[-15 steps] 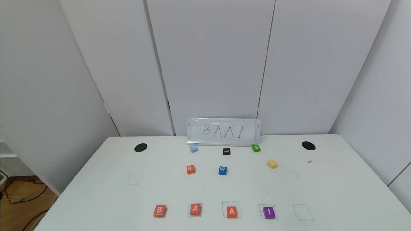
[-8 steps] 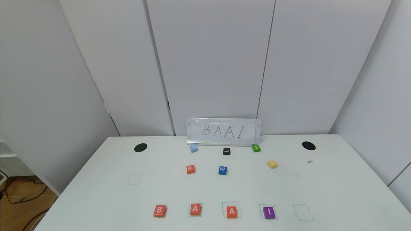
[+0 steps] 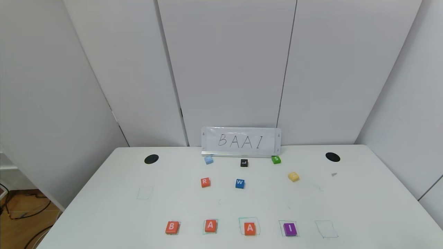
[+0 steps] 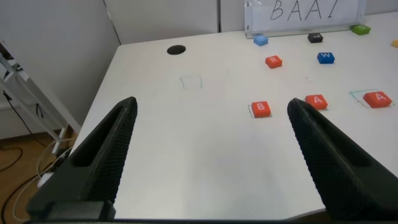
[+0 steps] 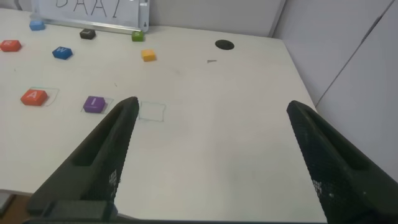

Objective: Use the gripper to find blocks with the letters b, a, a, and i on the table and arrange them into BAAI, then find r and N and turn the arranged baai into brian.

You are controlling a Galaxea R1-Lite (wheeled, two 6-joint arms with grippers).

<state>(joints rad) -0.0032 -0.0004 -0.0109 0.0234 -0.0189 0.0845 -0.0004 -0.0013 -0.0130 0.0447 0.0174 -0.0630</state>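
Worktop (image 3: pixel 104 214): I saw a white surface with faint green square outlines and a black disc (image 3: pixel 151 159) near each far corner.
Word row: along the near edge I had B block (image 3: pixel 172 227), first A block (image 3: pixel 210 226), second A block (image 3: pixel 249 228) and purple I block (image 3: pixel 290 229), left to right, flat and apart from one another.
Outlines: both A blocks and the I block sat in drawn squares; one empty square (image 3: pixel 326 229) lay just right of the I block.
R block (image 3: pixel 205 182): orange-red, flat, mid-worktop, left of the blue W block (image 3: pixel 240 183).
Far row: a light blue block (image 3: pixel 208 159), black L block (image 3: pixel 244 163) and green S block (image 3: pixel 276 159) lay by the far edge, in front of the BAAI sign (image 3: pixel 241 141); I could not read the light blue block's letter.
Yellow block (image 3: pixel 293 176): right of the W block, letter unreadable to me.
Left gripper (image 4: pixel 208 155): I had it off the worktop's left near corner, jaws spread wide, holding nothing.
Right gripper (image 5: pixel 208 155): off the right near corner, jaws spread wide, nothing between them.
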